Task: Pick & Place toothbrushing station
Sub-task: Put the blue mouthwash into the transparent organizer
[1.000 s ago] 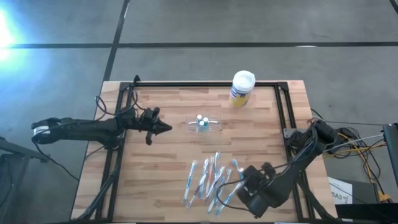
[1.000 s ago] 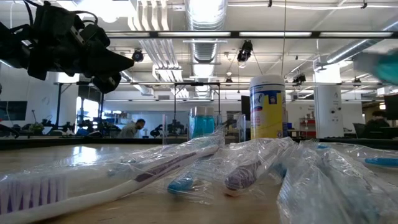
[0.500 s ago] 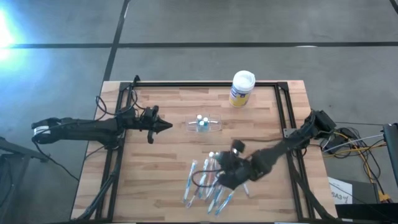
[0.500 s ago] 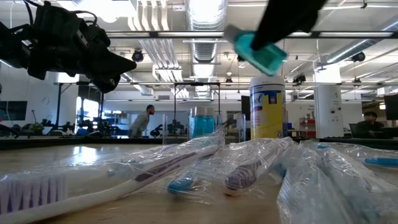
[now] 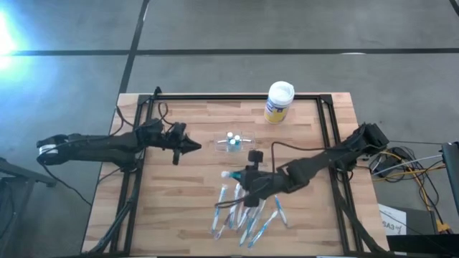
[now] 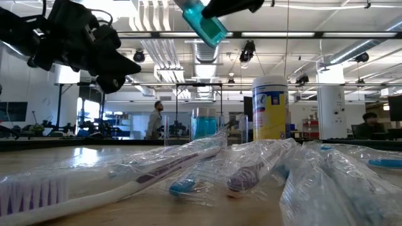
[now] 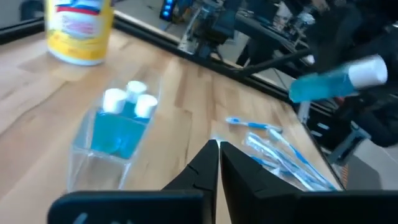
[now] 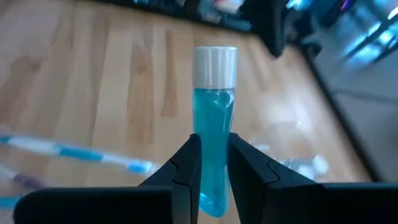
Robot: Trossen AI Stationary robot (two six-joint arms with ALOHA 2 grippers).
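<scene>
Clear plastic, the toothbrushing station [image 5: 235, 143] stands upright mid-desk, long axis pointing toward the left pincer [image 5: 192, 147], which hangs closed just beside it. Your right pincer [image 5: 231, 176], clamped on a blue bottle [image 8: 214, 158], hovers near the station's other side, over the wrapped toothbrushes [image 5: 244, 208].

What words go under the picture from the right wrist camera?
The right hand holds a small blue bottle with a white cap above the wooden table.

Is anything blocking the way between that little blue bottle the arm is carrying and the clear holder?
Nothing visible does. The right gripper holds the small blue bottle with a white cap in the air, above the wrapped toothbrushes; only bare wooden table separates it from the see-through plastic holder.
</scene>
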